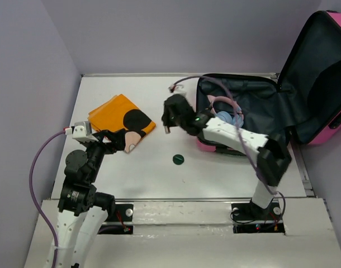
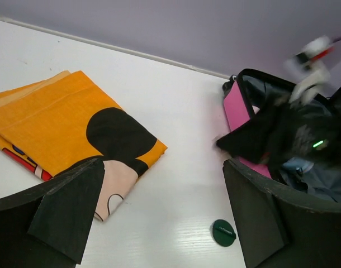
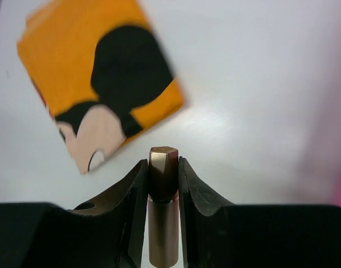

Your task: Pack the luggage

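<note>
R gripper [image 3: 162, 163] clamps bronze tube [image 3: 162, 223], mid-frame top view | L gripper [image 2: 162, 164] spread wide, empty | luggage [image 1: 313, 78] right, lid up | risk: slick tube slips, drops short of rim

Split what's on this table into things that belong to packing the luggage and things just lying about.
Belongs to the job:
- pink suitcase, open, lid up
- bronze tube, gripped in the right end effector
- orange folded cartoon-print cloth, probably waiting to be packed

Lying about:
- dark green round cap, alone on the table; it may be meant for packing too
</note>
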Robot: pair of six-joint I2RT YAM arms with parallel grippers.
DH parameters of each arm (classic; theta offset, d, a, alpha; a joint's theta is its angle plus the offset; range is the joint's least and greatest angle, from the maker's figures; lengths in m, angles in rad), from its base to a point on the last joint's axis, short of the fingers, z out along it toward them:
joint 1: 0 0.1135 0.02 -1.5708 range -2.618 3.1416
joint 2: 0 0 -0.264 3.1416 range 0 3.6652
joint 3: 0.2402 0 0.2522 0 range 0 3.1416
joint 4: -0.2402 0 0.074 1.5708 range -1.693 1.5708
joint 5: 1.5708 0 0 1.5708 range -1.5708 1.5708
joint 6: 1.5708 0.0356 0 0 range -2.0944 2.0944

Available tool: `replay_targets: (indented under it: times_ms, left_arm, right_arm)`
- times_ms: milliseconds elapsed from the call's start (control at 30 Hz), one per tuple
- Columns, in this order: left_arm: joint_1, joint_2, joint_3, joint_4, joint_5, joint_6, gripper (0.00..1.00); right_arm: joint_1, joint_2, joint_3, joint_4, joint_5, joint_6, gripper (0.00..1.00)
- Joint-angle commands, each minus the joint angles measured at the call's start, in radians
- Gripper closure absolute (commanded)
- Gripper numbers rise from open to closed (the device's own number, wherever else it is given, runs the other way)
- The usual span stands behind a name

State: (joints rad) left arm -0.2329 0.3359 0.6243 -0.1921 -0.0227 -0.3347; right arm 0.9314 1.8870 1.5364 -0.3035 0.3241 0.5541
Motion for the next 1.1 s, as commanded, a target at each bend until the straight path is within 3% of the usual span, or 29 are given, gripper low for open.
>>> replay_targets:
  times_ms: [0, 167, 300, 333, 533, 633, 667, 733, 767, 933, 1067]
  left_arm:
    - [0.006, -0.011, 0.035, 0.040, 0.055, 0.003, 0.01]
    - [0.004, -0.011, 0.034, 0.042, 0.066, 0.003, 0.01]
    - [0.003, -0.006, 0.035, 0.042, 0.064, 0.003, 0.01]
    - [0.003, -0.003, 0.035, 0.042, 0.066, 0.003, 0.01]
    - [0.003, 0.005, 0.035, 0.040, 0.058, 0.005, 0.01]
    - [0.004, 0.012, 0.035, 0.040, 0.058, 0.003, 0.01]
    - [0.004, 0.014, 0.037, 0.040, 0.058, 0.005, 0.01]
    - [0.006, 0.017, 0.037, 0.040, 0.058, 0.005, 0.01]
    - [0.006, 0.017, 0.037, 0.039, 0.058, 0.005, 0.01]
    - [0.007, 0.015, 0.037, 0.039, 0.055, 0.005, 0.01]
    - [0.007, 0.015, 0.037, 0.039, 0.056, 0.005, 0.01]
  right_arm:
    - [-0.249, -0.321, -0.181, 0.067, 0.082, -0.049, 0.93]
    - [-0.492, -0.451, -0.356, 0.018, 0.136, -0.085, 0.93]
    - [-0.557, -0.482, -0.394, 0.006, 0.066, -0.156, 0.36]
    - [-0.557, -0.482, -0.381, 0.004, 0.034, -0.169, 0.34]
    - [-0.520, -0.563, -0.374, -0.026, -0.129, -0.218, 0.31]
    - [-0.390, -0.600, -0.403, -0.040, -0.196, -0.247, 0.39]
    - [-0.340, -0.595, -0.409, -0.057, -0.203, -0.262, 0.48]
    - [-0.203, -0.563, -0.423, -0.078, -0.249, -0.263, 0.50]
    - [-0.136, -0.516, -0.429, -0.089, -0.256, -0.254, 0.49]
    - [-0.048, -0.365, -0.482, -0.085, -0.221, -0.212, 0.33]
    - [-0.008, -0.289, -0.507, -0.068, -0.235, -0.203, 0.32]
